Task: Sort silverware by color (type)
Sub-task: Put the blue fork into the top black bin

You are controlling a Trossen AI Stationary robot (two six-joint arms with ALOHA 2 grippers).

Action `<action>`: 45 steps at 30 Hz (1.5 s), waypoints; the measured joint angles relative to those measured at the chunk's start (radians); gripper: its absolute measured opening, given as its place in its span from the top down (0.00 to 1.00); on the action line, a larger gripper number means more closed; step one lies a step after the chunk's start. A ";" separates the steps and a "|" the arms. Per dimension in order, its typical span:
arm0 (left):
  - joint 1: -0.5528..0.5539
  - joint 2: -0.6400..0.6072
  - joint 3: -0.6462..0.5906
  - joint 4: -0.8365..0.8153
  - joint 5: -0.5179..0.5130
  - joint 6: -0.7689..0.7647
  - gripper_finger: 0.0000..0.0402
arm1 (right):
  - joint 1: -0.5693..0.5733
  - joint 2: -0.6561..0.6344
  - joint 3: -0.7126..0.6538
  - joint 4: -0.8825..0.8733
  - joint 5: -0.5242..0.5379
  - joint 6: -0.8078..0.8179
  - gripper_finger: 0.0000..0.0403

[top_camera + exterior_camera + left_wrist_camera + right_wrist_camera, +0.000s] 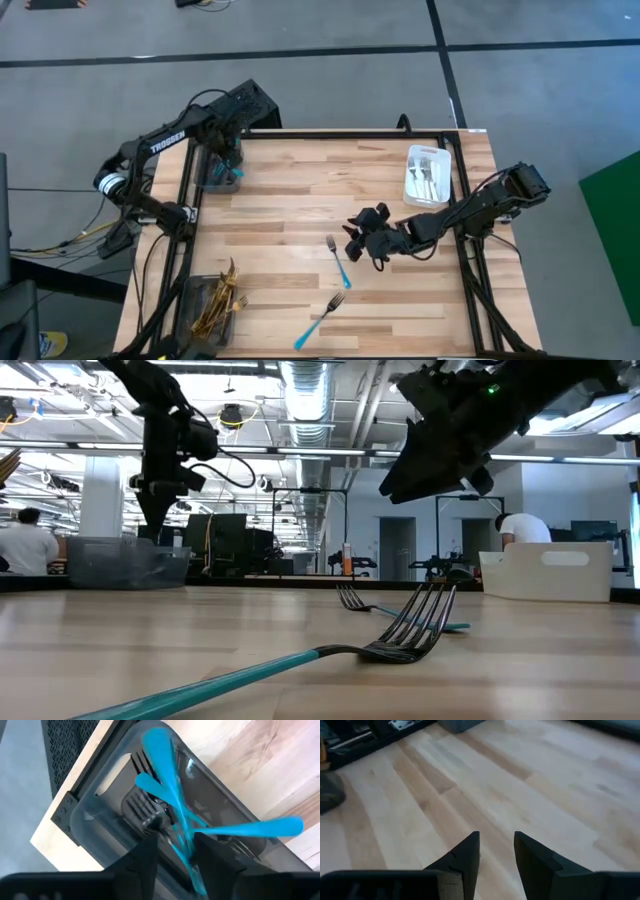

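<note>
Leftmost, the left gripper [232, 165] hangs over the grey tray [212, 180] at the table's far left corner. Its wrist view shows the fingers [145, 860] parted with a turquoise-handled utensil [167, 780] standing between them, and whether they grip it or have let go I cannot tell. Other turquoise pieces [260, 827] lie crossed in the tray beneath. If the handle is caught on a pad, lifting away could drag it out of the tray; if it drops loose, it could tip over the wall onto the wood.

Nearer the front on that side, a tray holds the gold forks [218, 300], well away from either gripper.

Toward the middle, two turquoise-handled forks lie on the bare table: one [338, 262] just beside the right gripper [353, 235], the other [320, 318] farther toward the front edge. The right gripper hovers above the wood with its jaws apart and nothing between them. The near fork lies flat and thin, so I judge a descent slightly off its line would push it aside or let it skate out of the pinch.

Behind that gripper, the white tray [445, 180] holds the silver pieces [424, 175].
</note>
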 joint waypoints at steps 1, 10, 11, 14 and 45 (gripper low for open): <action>-0.003 -0.003 0.000 0.000 -0.001 -0.006 0.69 | -0.003 0.003 0.000 0.000 -0.015 0.016 0.63; -0.052 -0.185 0.000 0.026 0.047 -0.080 0.55 | 0.030 0.177 0.051 -0.011 -0.100 0.128 0.67; -0.063 -0.220 0.000 0.043 0.078 -0.089 0.55 | 0.032 0.203 0.072 -0.010 -0.117 0.136 0.67; -0.121 -0.326 0.000 0.091 0.162 -0.120 0.56 | 0.037 0.267 0.132 -0.050 -0.124 0.151 0.67; -0.997 -0.453 -0.022 0.346 -0.029 -0.341 0.56 | 0.043 0.517 0.431 -0.464 -0.291 0.244 0.87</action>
